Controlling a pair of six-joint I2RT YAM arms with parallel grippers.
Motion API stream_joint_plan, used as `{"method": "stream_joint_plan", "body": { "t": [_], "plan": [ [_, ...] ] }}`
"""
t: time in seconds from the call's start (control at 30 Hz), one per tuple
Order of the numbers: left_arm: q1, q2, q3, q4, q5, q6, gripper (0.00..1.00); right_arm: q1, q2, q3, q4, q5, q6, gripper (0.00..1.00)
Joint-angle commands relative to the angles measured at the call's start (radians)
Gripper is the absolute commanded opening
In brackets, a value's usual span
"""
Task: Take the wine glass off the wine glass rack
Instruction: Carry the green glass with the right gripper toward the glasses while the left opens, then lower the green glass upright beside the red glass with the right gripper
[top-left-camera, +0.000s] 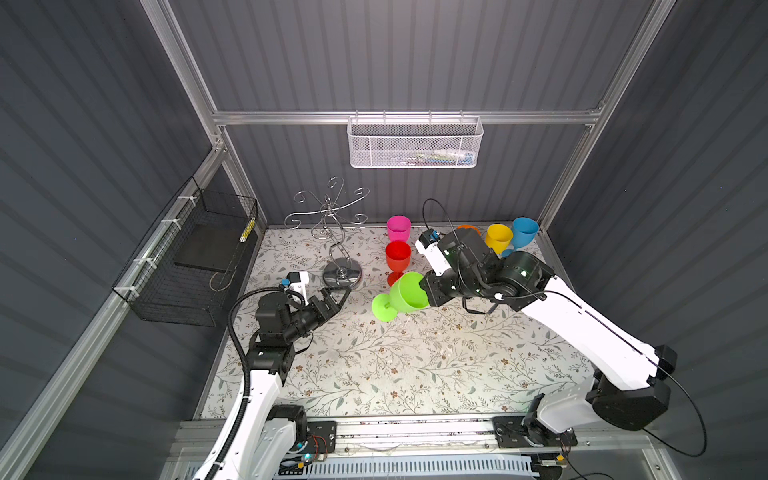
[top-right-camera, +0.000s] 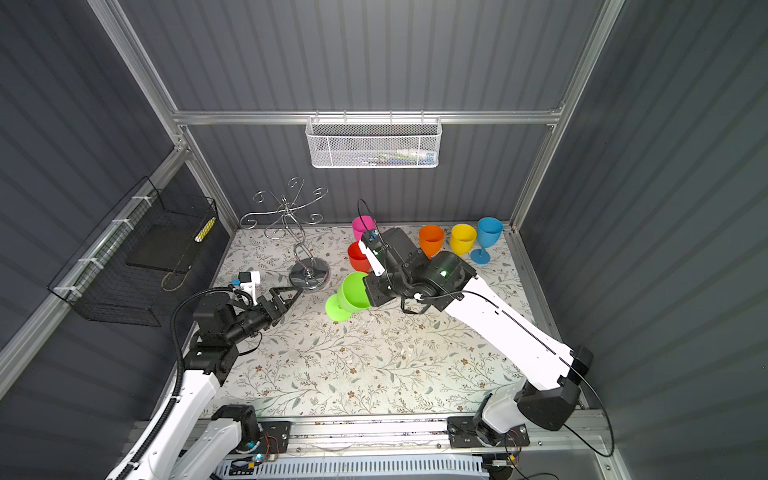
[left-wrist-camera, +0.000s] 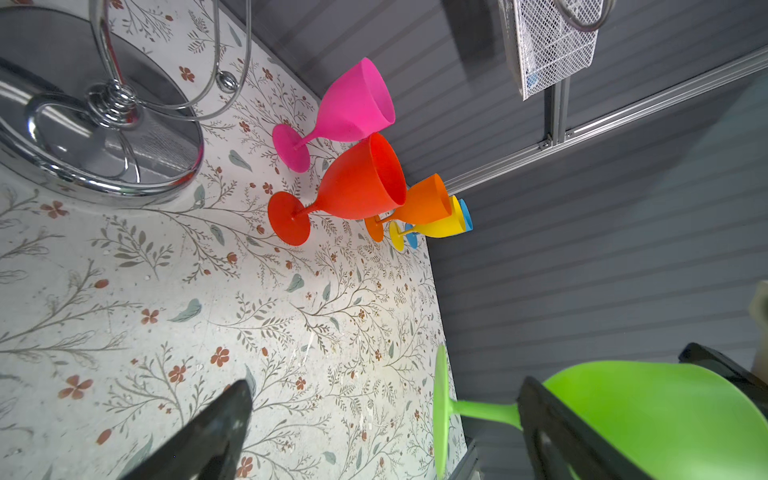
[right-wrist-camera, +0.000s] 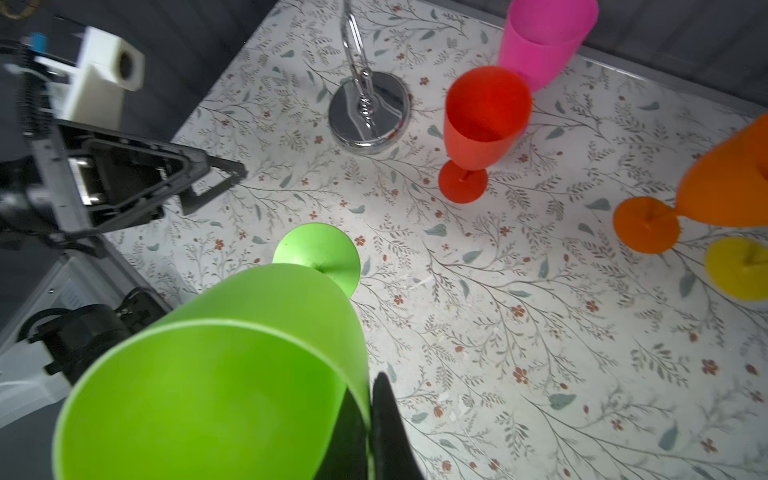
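a: where the right gripper (right-wrist-camera: 369, 415) pinches the rim wall of the lime-green plastic wine glass (right-wrist-camera: 216, 374), one finger inside the bowl, why is the glass tilted?
b: the thin wall suits pressed-together jaws; the glass hangs clear of the shiny chrome wire wine glass rack (top-left-camera: 342, 274), above the floral-patterned table (top-left-camera: 415, 374), foot pointing down, likely for setting down.
a: and the left gripper (top-left-camera: 336, 294)?
b: spread wide and empty, just beside the rack's base; the curled arms carry nothing.
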Motion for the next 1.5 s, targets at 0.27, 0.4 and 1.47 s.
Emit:
{"method": "stream_joint_plan", "body": {
  "t": [0.27, 0.4, 1.47],
  "plan": [
    [-0.004, -0.094, 0.073, -0.192, -0.028, 0.115, 1.0, -0.242, 0.272, 0.076, -0.032, 0.079, -0.07, 0.0],
    [-0.004, -0.111, 0.071, -0.206, -0.028, 0.114, 1.0, -0.307, 0.411, 0.202, -0.057, 0.084, -0.096, 0.0],
    [-0.004, -0.132, 0.026, -0.111, 0.016, 0.03, 1.0, -0.492, 0.865, 0.733, -0.121, 0.052, -0.189, 0.03]
  ]
}}
